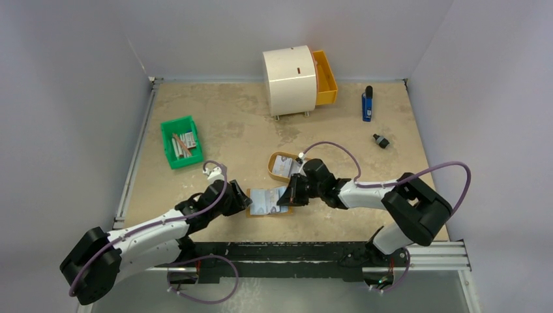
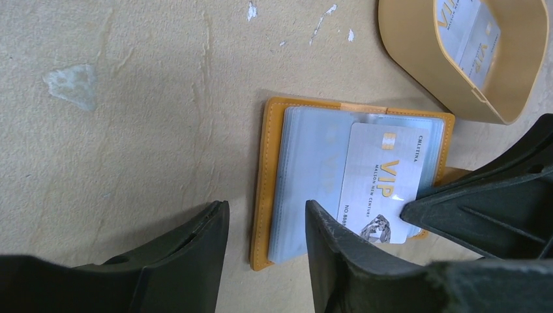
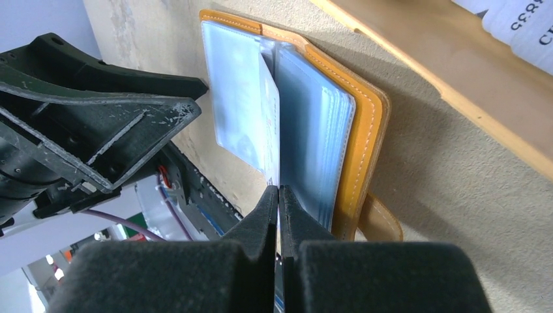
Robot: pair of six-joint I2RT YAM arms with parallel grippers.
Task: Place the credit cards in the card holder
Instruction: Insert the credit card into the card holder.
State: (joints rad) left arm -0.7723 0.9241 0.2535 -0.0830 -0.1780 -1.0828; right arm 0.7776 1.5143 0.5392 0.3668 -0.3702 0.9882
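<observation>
1. The credit card [image 2: 381, 182] is pinched by its edge in the shut right gripper [image 3: 278, 195], over the open card holder [image 2: 264, 195] by the near edge of the table [image 1: 228, 117].
2. The holder should be pinned by the left gripper [image 2: 267, 208], whose jaws stand apart and empty, while the card is slid in flat.
3. Whether its leading edge is sleeved cannot be told.

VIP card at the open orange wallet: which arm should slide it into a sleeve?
Right, probably. The right gripper is shut on the pale VIP card, whose edge lies among the clear sleeves of the orange-tan leather wallet. The left gripper stands open over the wallet, holding nothing.
</observation>
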